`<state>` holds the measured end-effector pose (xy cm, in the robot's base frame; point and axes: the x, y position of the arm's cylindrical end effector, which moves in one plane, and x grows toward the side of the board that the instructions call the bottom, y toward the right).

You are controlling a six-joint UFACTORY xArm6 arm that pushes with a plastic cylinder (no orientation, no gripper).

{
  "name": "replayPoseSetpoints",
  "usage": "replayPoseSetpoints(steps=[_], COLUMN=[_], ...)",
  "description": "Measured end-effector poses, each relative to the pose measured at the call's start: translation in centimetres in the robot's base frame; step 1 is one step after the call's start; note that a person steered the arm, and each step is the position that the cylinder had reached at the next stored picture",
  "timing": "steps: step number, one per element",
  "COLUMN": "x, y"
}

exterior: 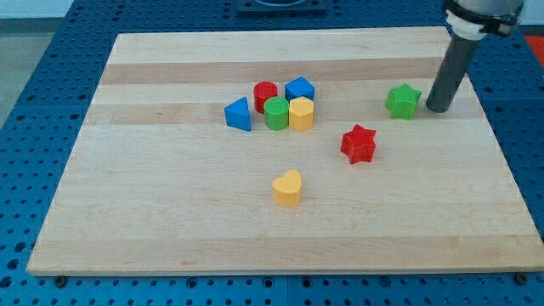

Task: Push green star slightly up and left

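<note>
The green star (403, 101) lies on the wooden board (170, 212) at the view's upper right. My tip (439, 108) stands just to the right of the green star, a small gap away and not touching it. The dark rod rises from there to the view's top right corner.
A red star (359, 143) lies below and left of the green star. A cluster sits left of centre: red cylinder (265, 95), blue block (299, 88), green cylinder (276, 113), yellow block (301, 112), blue triangle (239, 114). A yellow heart (287, 188) lies lower down.
</note>
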<state>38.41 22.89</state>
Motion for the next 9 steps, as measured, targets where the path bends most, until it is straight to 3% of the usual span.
replayPoseSetpoints(steps=[9], x=[1.1], y=[-3.8])
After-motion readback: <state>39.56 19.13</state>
